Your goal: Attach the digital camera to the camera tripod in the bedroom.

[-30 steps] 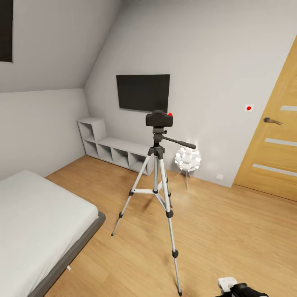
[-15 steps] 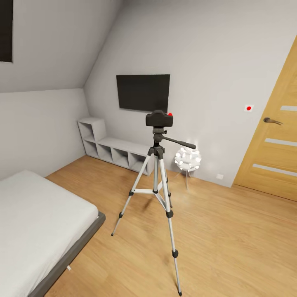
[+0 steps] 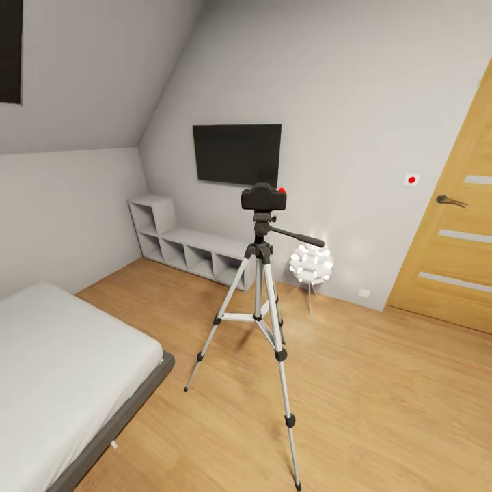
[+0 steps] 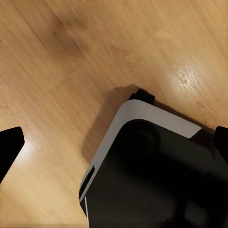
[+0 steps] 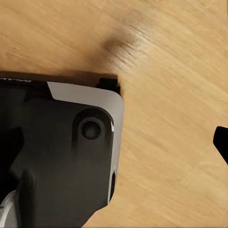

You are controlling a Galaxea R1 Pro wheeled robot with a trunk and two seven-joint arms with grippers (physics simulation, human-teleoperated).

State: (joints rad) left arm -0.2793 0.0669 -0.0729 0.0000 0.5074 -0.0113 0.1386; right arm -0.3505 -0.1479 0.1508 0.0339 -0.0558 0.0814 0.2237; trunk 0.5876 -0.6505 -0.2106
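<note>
One bedroom, grey-walled, holds one white bed at 8 o'clock, one oak door at 3 o'clock and one wall TV. One camera tripod stands centre on three silver legs. One digital camera sits on its head. One ball lamp glows just beyond. No writing is readable. Left gripper and right gripper: fingertips at the frame edges, spread wide, holding nothing.
</note>
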